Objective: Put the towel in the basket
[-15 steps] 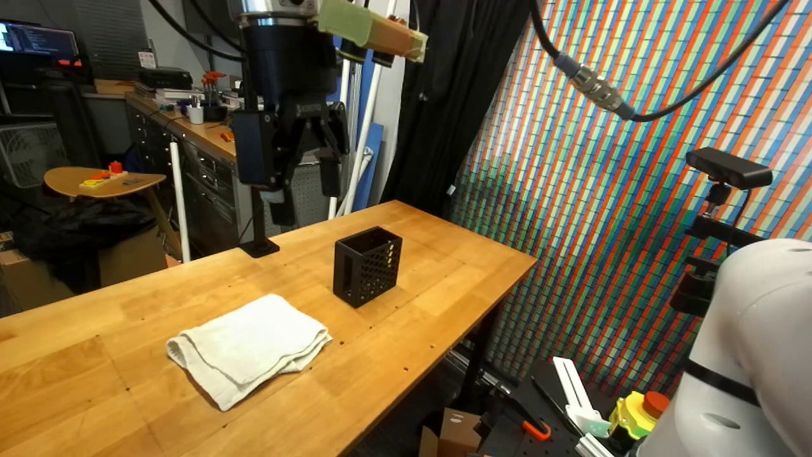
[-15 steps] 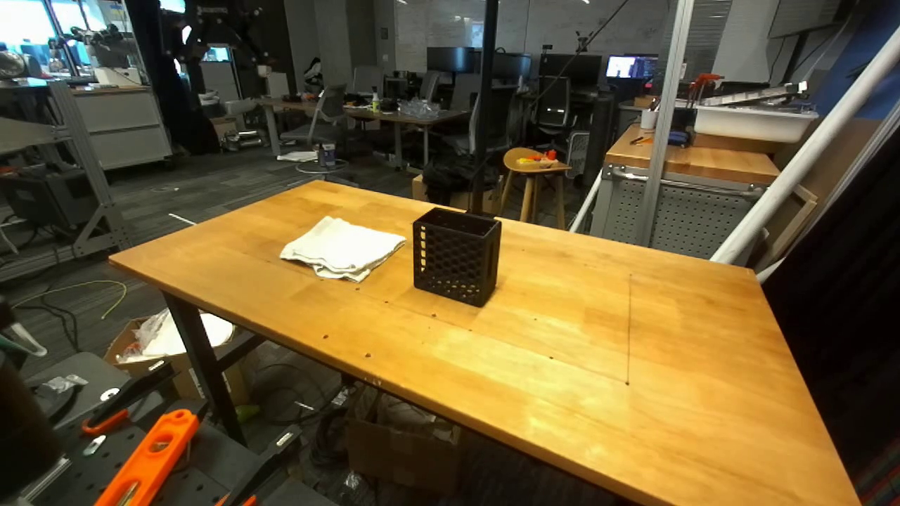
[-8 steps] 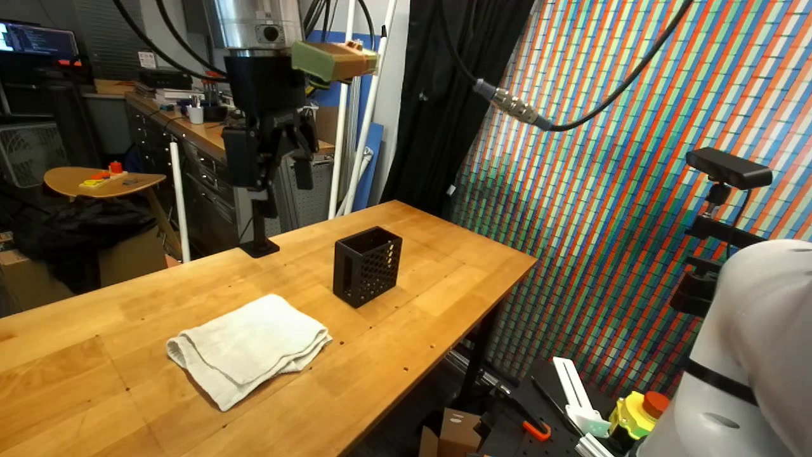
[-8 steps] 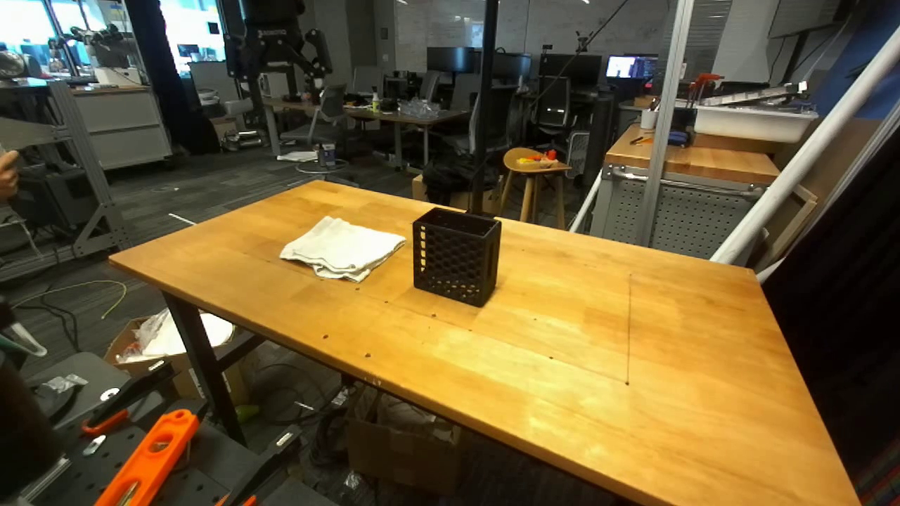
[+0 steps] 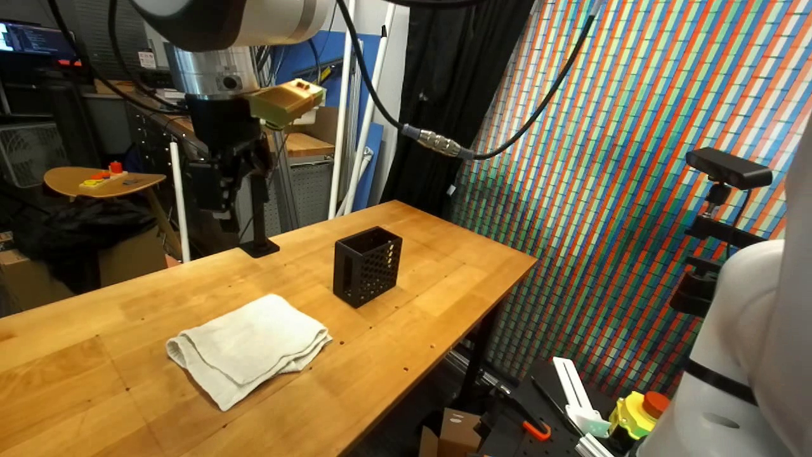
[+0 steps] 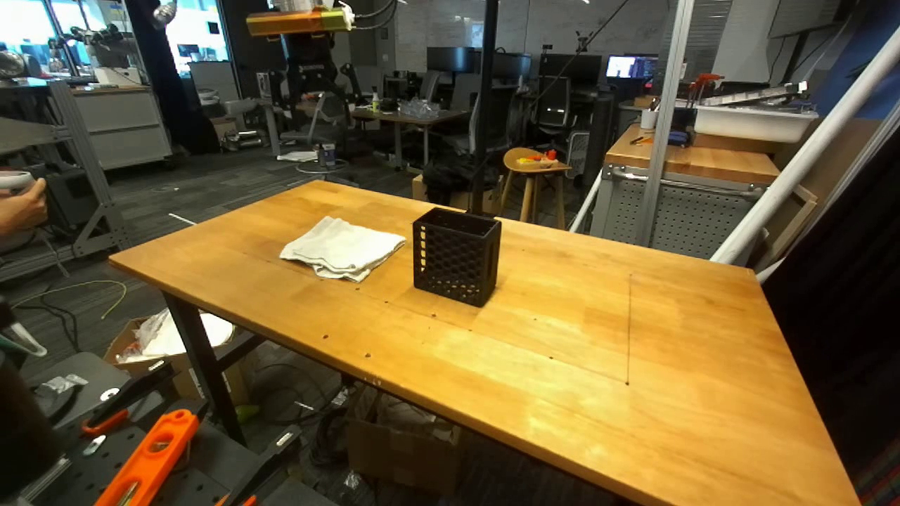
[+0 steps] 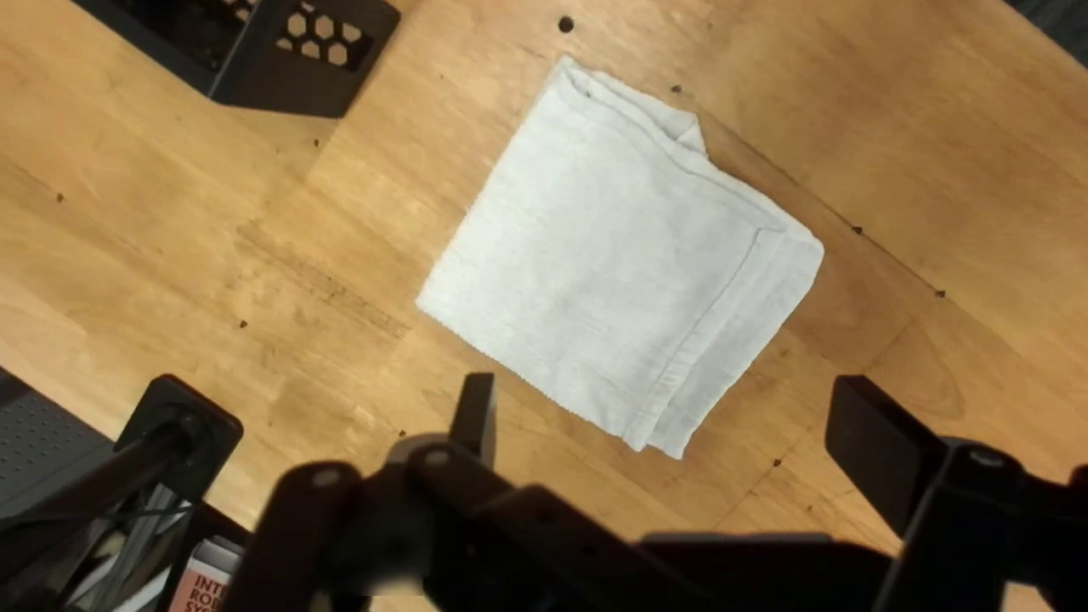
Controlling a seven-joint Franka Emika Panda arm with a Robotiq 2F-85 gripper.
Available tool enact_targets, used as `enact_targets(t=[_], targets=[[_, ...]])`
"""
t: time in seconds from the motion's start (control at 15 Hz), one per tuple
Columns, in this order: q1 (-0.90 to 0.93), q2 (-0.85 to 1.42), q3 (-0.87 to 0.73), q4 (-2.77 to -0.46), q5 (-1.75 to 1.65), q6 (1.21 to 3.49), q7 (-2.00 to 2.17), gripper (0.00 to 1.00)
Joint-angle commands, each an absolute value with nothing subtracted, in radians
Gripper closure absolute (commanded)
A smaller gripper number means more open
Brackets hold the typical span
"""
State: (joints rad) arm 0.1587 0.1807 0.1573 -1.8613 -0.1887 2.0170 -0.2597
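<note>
i've just brought the black two-finger gripper [image 7: 663, 404] lower, spread wide; folded white cloth towel [image 7: 608, 255] is on wooden tbl [image 6: 675, 422], apart from boxy black honeycomb-sided basket [image 6: 455, 261], so grasp's prob. next.

Beyond the far edge of the rectangular honey-coloured wooden desk [image 6: 703, 337] in an exterior view stands a tan wooden stool [image 6: 517, 157] bearing red and yellow pieces [image 6: 551, 156]; a brown cardboard box [image 6: 402, 457] sits under the near edge, and an orange plastic bar [image 6: 145, 464] lies outside that edge towards the left corner. In an exterior view a slim black square-footed post [image 5: 259, 216] stands on the far edge, a black cloth curtain [image 5: 447, 108] hangs past the far corner, and a multicoloured striped panel [image 5: 609, 222] rises beyond the right corner.
</note>
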Motion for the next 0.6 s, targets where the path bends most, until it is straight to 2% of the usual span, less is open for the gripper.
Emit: enact_targets(t=[0.0,0.53], targets=[[0.156,0.287,0.156,-1.771,-0.214,2.073,-0.322,0.0],[0.149,0.437,0.145,-1.746,-0.227,2.203,-0.384,0.0]])
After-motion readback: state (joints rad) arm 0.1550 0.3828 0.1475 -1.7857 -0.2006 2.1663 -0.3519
